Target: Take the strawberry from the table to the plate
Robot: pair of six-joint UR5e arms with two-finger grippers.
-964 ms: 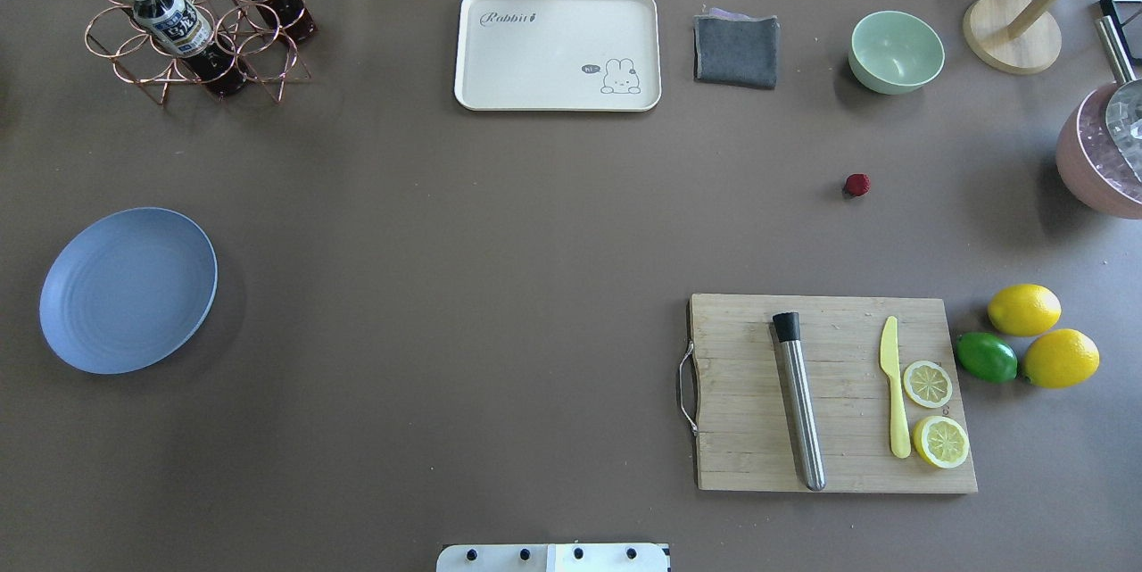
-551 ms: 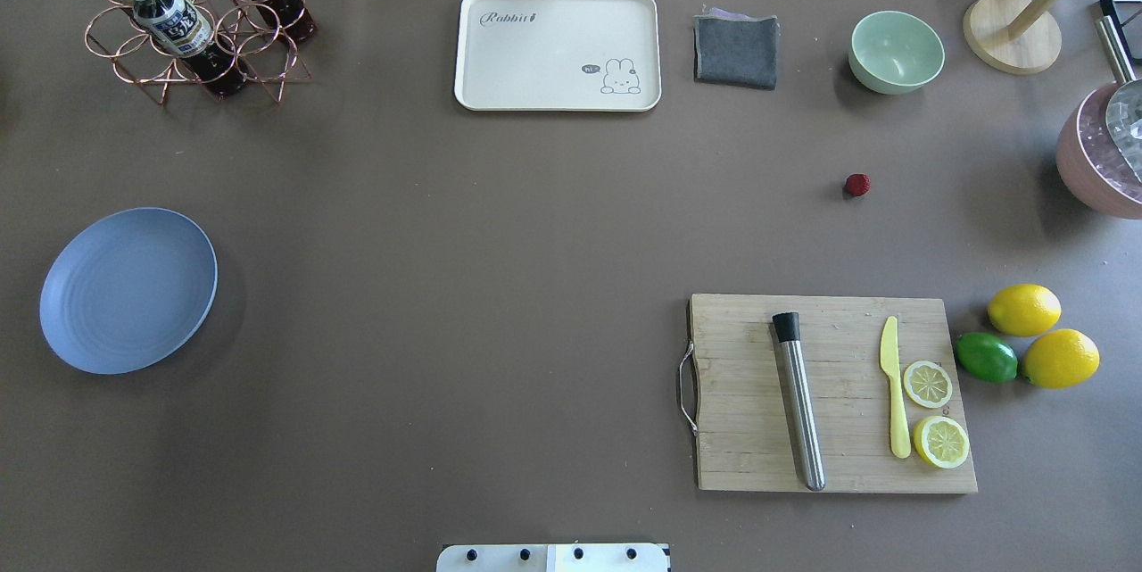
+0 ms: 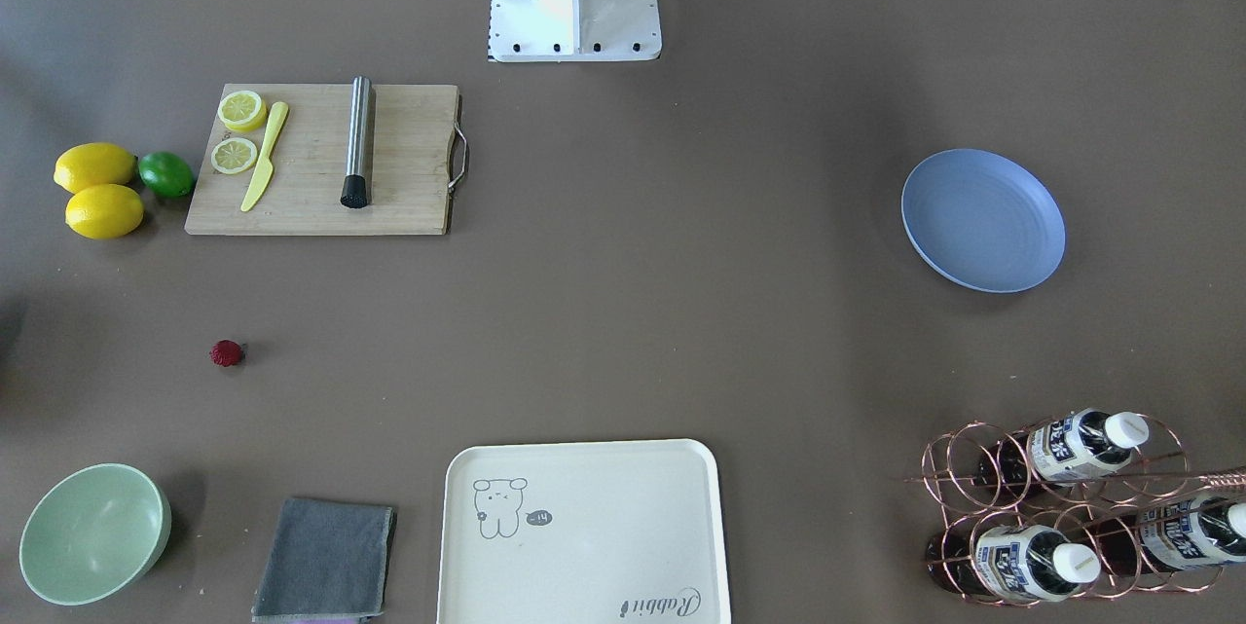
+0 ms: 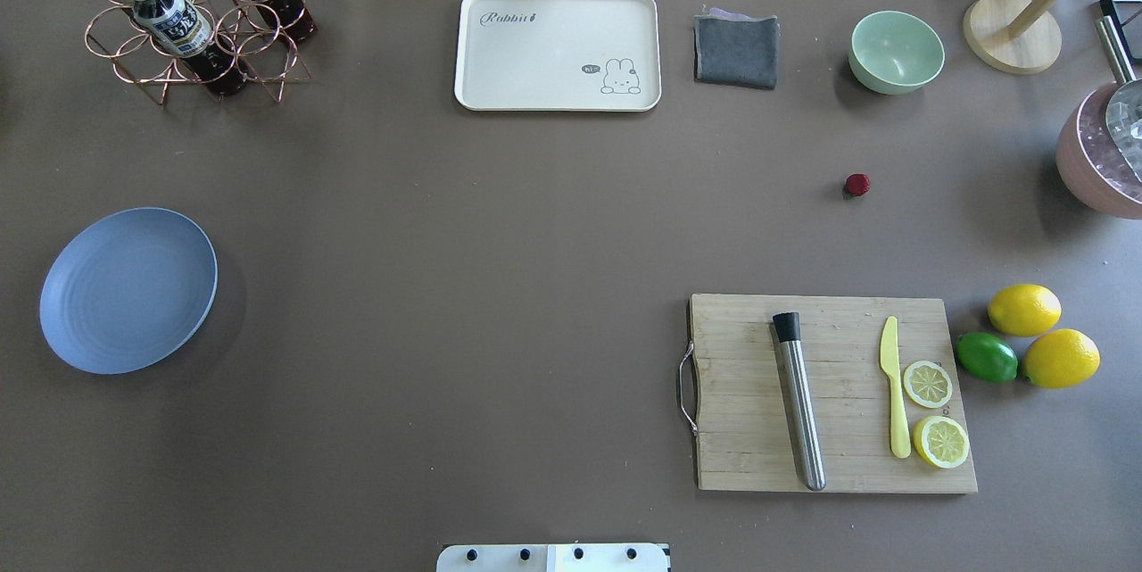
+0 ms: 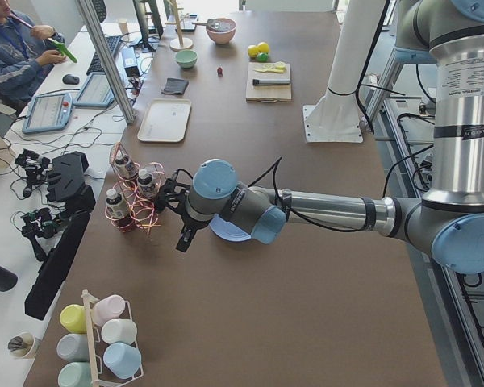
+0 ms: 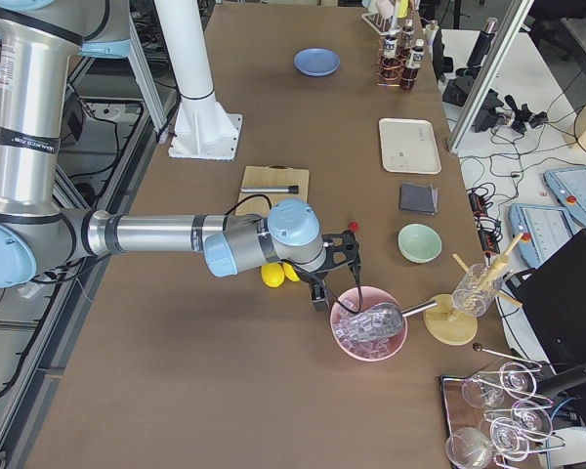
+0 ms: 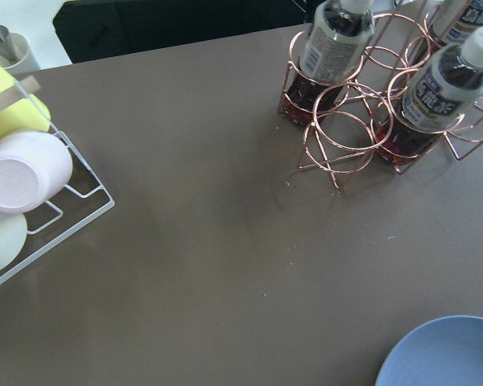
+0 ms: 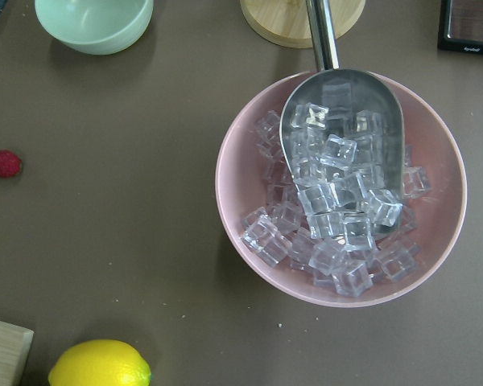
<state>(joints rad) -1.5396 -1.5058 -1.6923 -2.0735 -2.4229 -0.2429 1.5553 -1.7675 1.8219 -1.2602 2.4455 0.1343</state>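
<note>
In the exterior left view the left arm (image 5: pixel 323 211) hides most of the plate (image 5: pixel 228 234) from you, and the strawberry (image 5: pixel 219 72) is only a dot near the top edge. The left wrist view cuts the plate off at its lower right corner. The jaws of the left gripper (image 5: pixel 182 240) and the right gripper (image 6: pixel 320 293) are both wide open. The right edge of the overhead view crops the pink bowl (image 4: pixel 1084 157).

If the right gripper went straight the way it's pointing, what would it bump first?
Probably the ice cubes and metal scoop in the pink bowl: the right gripper points down toward it, and its wrist view looks straight into it. Depth is unclear.
</note>
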